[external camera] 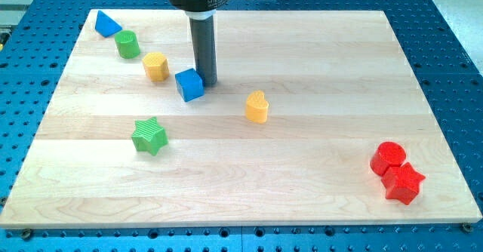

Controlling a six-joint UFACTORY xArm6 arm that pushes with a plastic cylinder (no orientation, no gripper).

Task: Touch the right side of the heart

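Note:
The yellow heart (257, 106) stands near the board's middle. My tip (205, 81) is at the end of the dark rod, up and to the left of the heart, well apart from it. The tip sits right beside the blue cube (189, 84), at the cube's upper right edge, touching or nearly so.
A yellow hexagon (156, 66), a green cylinder (127, 44) and a blue triangle (106, 23) run toward the top left. A green star (149, 136) lies at lower left. A red cylinder (388, 158) and a red star (403, 182) sit at the lower right. The wooden board (317, 199) lies on a blue perforated table.

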